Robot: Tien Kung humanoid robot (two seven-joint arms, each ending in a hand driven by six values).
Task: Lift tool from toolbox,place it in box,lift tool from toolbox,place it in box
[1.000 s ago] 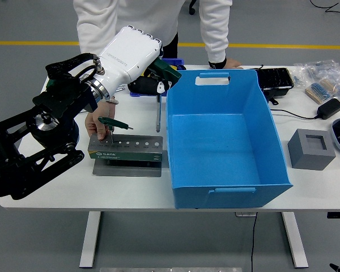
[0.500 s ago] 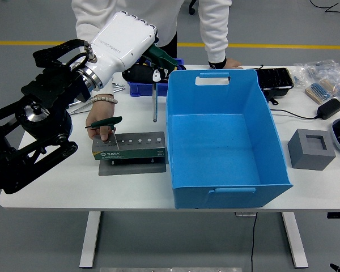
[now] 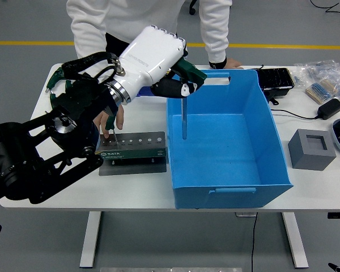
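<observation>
bright, even overhead light, sharp across the white table (image 3: 226, 201), with soft short shadows under the blue box (image 3: 226, 136) and the tool rack (image 3: 133, 153), mild glare on the white forearm shell (image 3: 150, 54), slight blur on the dark near arm (image 3: 39, 158).

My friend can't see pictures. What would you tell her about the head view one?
The robot's left hand holds a green-handled tool upright over the open blue box, shaft pointing down into it. Beside the box, a person's hand steadies a dark tool holder on the white table.
</observation>
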